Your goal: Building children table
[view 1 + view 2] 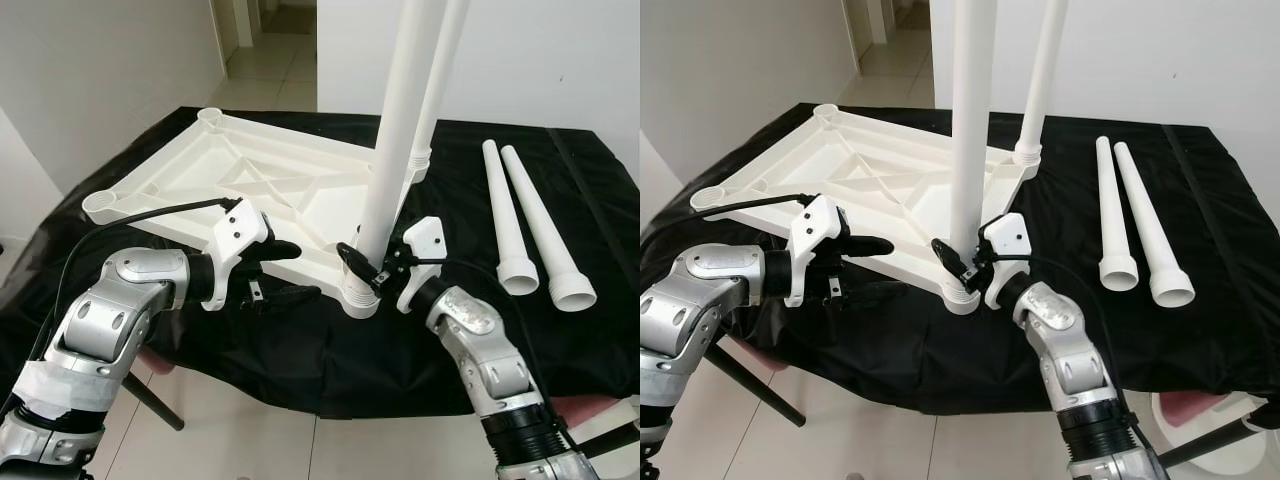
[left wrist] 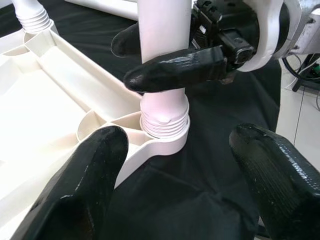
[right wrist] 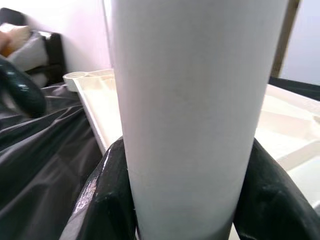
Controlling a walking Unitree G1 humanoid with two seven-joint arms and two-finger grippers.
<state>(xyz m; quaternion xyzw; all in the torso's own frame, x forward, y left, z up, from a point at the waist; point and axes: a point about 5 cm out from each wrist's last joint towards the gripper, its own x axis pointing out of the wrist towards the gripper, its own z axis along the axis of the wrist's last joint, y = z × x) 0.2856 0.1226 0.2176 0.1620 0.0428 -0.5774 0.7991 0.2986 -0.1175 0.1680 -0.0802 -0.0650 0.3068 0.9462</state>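
A white plastic tabletop (image 1: pixel 200 170) lies upside down on a black cloth. Two white legs stand upright in its corner sockets: a near leg (image 1: pixel 395 130) and a far leg (image 1: pixel 440 70). My right gripper (image 1: pixel 365 262) is shut on the near leg just above its threaded socket (image 2: pixel 165 125); its fingers (image 3: pixel 107 195) press both sides of the leg (image 3: pixel 190 100). My left gripper (image 1: pixel 290 272) hovers open at the tabletop's front edge, left of that socket, with nothing between its fingers (image 2: pixel 85 190). Two loose legs (image 1: pixel 505 215) (image 1: pixel 548 230) lie side by side on the cloth at the right.
The black cloth (image 1: pixel 300 350) drapes over the front edge of the supporting table close to my arms. Tiled floor (image 1: pixel 260 440) lies below, a white wall (image 1: pixel 540 50) stands behind, and a doorway (image 1: pixel 270 30) opens at the back left.
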